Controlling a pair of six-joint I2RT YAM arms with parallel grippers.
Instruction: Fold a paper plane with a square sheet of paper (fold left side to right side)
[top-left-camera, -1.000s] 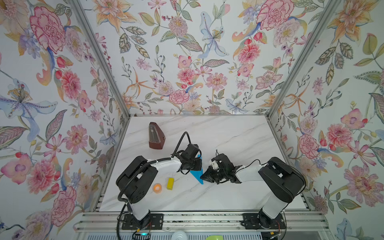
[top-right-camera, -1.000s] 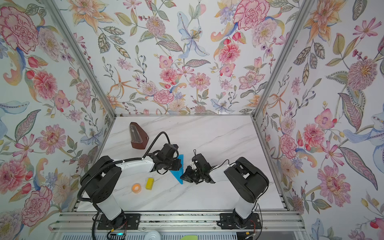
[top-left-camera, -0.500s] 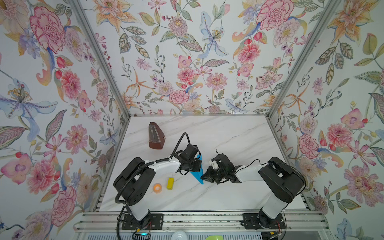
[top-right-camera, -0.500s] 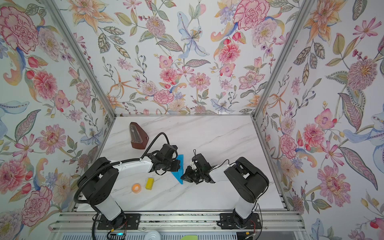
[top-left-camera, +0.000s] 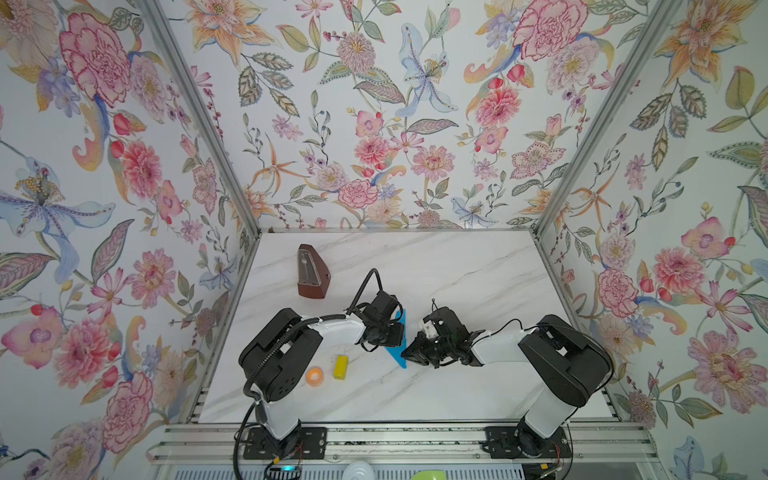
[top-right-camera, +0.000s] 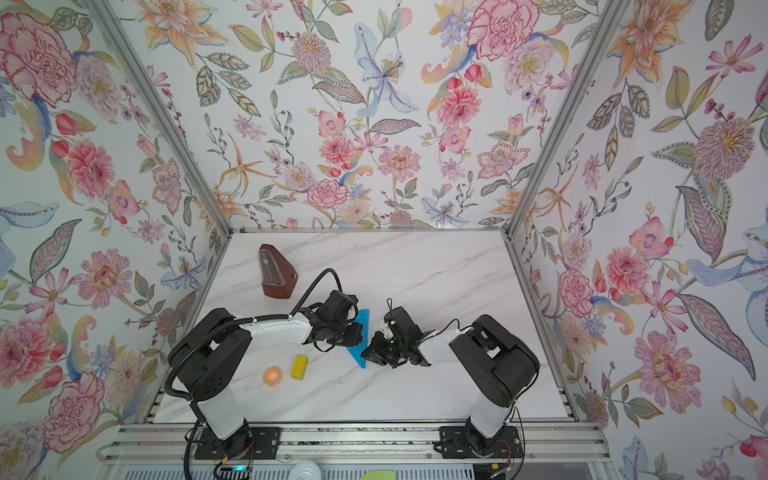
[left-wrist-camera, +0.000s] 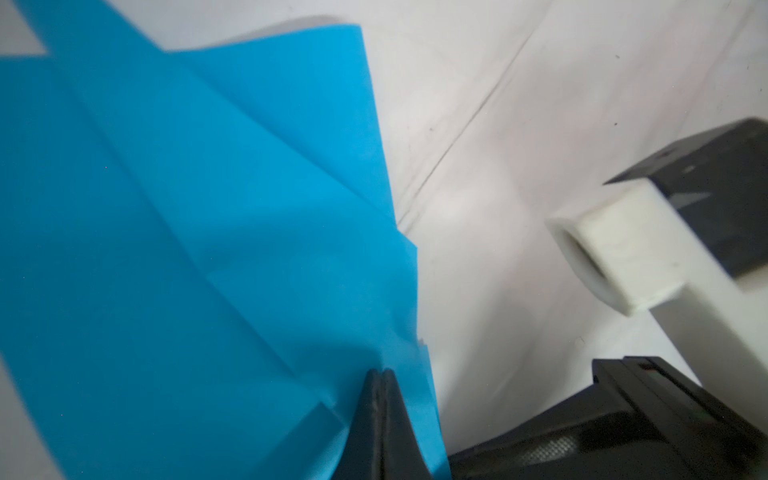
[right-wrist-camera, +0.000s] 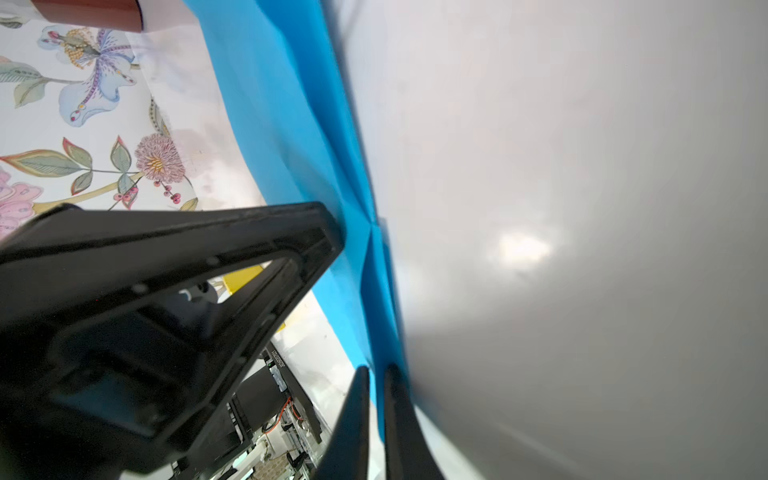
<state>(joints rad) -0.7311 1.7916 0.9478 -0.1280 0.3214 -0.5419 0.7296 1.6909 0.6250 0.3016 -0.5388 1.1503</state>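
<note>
Blue paper plane worked between both grippers on the marble table.

It is seen already folded to a narrow, pointed shape with several creases, so a late fold is judged to be in hand, most likely the pressing of a crease. The left gripper is set on the paper near its edge with fingers together; whether a layer is caught between them cannot be told. The right gripper is placed at the paper's edge, fingers a sliver apart with blue showing in the gap, not visibly clamped. Next, the crease would need to be flattened along its length without the light paper being dragged.
</note>
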